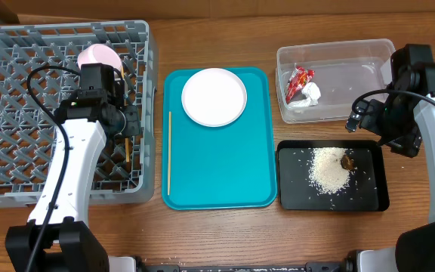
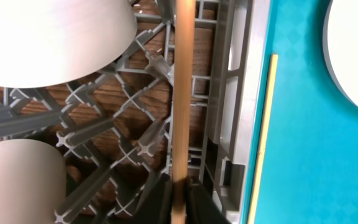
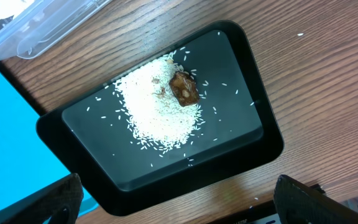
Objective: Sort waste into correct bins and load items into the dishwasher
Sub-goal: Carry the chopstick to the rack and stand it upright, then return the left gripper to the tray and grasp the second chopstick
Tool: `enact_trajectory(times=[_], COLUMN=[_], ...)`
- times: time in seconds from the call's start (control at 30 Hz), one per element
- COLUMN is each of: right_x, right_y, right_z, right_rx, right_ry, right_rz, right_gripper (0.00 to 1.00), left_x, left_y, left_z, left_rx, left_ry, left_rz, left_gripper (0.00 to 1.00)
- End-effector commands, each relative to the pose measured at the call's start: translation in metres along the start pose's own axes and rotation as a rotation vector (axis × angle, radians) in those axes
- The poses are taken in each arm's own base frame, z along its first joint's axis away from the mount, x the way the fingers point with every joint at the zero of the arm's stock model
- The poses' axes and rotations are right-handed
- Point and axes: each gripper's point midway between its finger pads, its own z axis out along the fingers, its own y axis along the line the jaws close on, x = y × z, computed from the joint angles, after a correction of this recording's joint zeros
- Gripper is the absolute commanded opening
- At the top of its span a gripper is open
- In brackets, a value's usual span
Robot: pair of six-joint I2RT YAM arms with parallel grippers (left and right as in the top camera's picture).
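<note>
My left gripper (image 1: 128, 130) (image 2: 179, 193) is shut on a wooden chopstick (image 2: 184, 87) and holds it over the right side of the grey dish rack (image 1: 6, 113). Two bowls (image 2: 55, 37) (image 2: 14, 180) sit in the rack; a pink one (image 1: 99, 55) shows overhead. A second chopstick (image 1: 169, 151) (image 2: 265, 124) lies on the teal tray (image 1: 217, 166), with the white plate (image 1: 214, 97). My right gripper (image 1: 357, 117) (image 3: 176, 205) is open above the black tray (image 1: 376, 193), which holds rice (image 3: 157, 106) and a brown scrap (image 3: 184, 87). The clear tub (image 1: 353, 60) holds the red wrapper (image 1: 299, 79) and the tissue (image 1: 310, 93).
The rack fills the table's left side, the teal tray stands in the middle, and the tub and black tray stand on the right. Bare wood table (image 1: 217, 242) runs along the front edge. A few rice grains (image 3: 300, 35) lie on the wood.
</note>
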Motion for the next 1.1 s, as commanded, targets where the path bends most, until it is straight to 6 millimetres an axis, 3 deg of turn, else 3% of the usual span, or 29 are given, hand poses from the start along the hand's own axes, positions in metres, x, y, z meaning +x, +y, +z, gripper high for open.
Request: enact_trajectory(times=[0.0, 0.03, 0.1, 0.27, 0.43, 0.67, 0.73, 0.83, 0.93, 1.07], right_x=[0.000, 0.000, 0.000, 0.000, 0.000, 0.000, 0.000, 0.000, 0.000, 0.000], right_y=[0.001, 0.001, 0.001, 0.001, 0.001, 0.001, 0.001, 0.001, 0.001, 0.001], right_z=[-0.006, -0.006, -0.006, -0.006, -0.006, -0.006, -0.006, -0.006, -0.006, -0.006], right_rx=[-0.013, -0.013, -0.014, -0.013, -0.013, -0.013, -0.013, -0.013, -0.013, -0.014], right_ry=[-0.021, -0.021, -0.020, -0.019, -0.020, -0.021, -0.021, -0.021, -0.020, -0.020], right_rz=[-0.005, -0.005, -0.005, -0.005, -0.005, -0.005, -0.005, -0.005, -0.005, -0.005], right_gripper=[1.00, 1.00, 1.00, 1.00, 1.00, 1.00, 1.00, 1.00, 1.00, 1.00], left_x=[0.003, 0.004, 0.004, 0.004, 0.007, 0.037, 0.047, 0.058, 0.065, 0.078], left_y=[-0.004, -0.004, -0.004, -0.008, -0.045, -0.085, -0.089, -0.093, -0.106, -0.108], left_z=[0.008, 0.008, 0.008, 0.008, 0.001, -0.003, 0.000, 0.008, 0.021, 0.040], left_rx=[0.020, 0.020, 0.020, 0.040, 0.178, 0.161, 0.096, 0.008, 0.014, 0.003], left_ry=[0.025, 0.027, 0.027, 0.028, 0.041, 0.138, 0.150, 0.140, 0.127, 0.156], left_rz=[0.016, 0.016, 0.016, 0.017, 0.033, -0.032, -0.063, -0.112, -0.092, -0.075], left_gripper=[0.18, 0.21, 0.37, 0.41, 0.43, 0.49, 0.56, 0.57, 0.59, 0.59])
